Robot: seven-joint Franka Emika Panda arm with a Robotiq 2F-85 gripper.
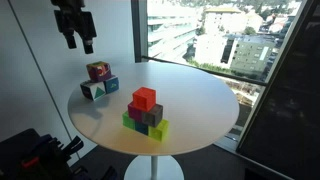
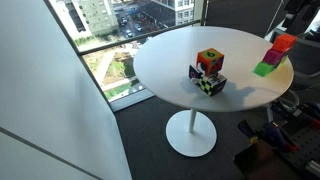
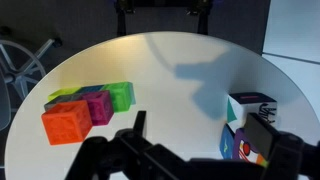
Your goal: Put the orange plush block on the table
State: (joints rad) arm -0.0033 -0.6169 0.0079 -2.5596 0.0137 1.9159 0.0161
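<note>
Closest to the wrist camera, the claw (image 3: 200, 140) fills the bottom of the view. Its two dark fingers (image 3: 138, 128) are spread wide with nothing between them. In an exterior view the claw (image 1: 79, 45) hangs high in the air, above and to one side of the orange plush block (image 1: 97, 71), not touching it.

The block sits on top of two teal-and-white cubes (image 1: 100, 88), close to the rim of the round white table (image 1: 200, 100). The orange plush block (image 2: 209, 62) also shows from the opposite side.

It looks soft and light, likely to squash under pressure, with a fabric skin that should not slip. A gentle pinch from above across two opposite side faces, about mid-height, seems best. The cubes beneath look just as light and may shift when it lifts.

Farther along, near the table's edge, a plain orange-red cube (image 1: 144, 98) tops a pile of magenta, grey and green cubes (image 1: 148, 125). Bare table lies between the two piles, and more of it beyond. The nearby rim is the hazard, since a nudged cube could drop off. Beyond stands a tall window (image 1: 200, 40).
</note>
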